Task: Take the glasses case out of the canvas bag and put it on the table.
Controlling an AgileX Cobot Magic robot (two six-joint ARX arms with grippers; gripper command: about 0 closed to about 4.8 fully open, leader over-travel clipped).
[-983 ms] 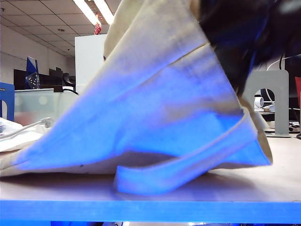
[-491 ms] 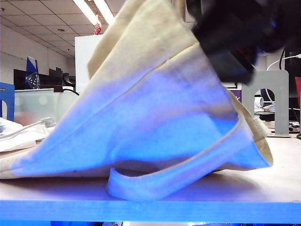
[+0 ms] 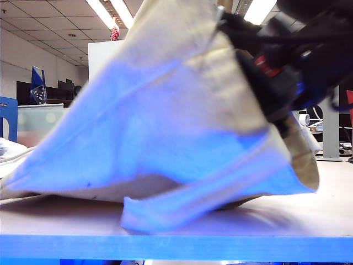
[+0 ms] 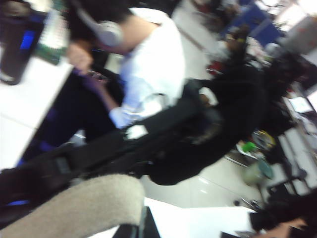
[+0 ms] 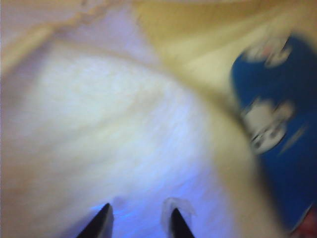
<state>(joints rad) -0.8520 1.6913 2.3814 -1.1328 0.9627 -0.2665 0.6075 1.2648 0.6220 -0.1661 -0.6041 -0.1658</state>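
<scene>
The canvas bag [image 3: 165, 127] is hoisted into a tall tent shape on the table [image 3: 331, 215], its mouth toward the right and a strap [image 3: 182, 207] trailing on the desk. My left gripper [image 4: 140, 229] is shut on a fold of the bag's beige fabric [image 4: 84, 203]; it is above the exterior view's frame. The right arm [image 3: 287, 72] reaches into the bag's mouth. Inside the bag, my right gripper [image 5: 140, 221] is open with nothing between its fingertips [image 5: 103, 220]. The blue glasses case [image 5: 282, 134] with white cartoon figures lies off to one side of it, apart and blurred.
The table's blue front edge [image 3: 165, 247] runs close under the bag. A grey metal bookend [image 3: 332, 130] stands at the back right. A white cabinet [image 3: 102, 61] is behind. The left wrist view shows a seated person in a white shirt [image 4: 148, 64] and a black chair [image 4: 208, 129].
The right arm has swung and come down to the bag's mouth. The bag's wall and its trailing strap have shifted left, and its peak has moved.
</scene>
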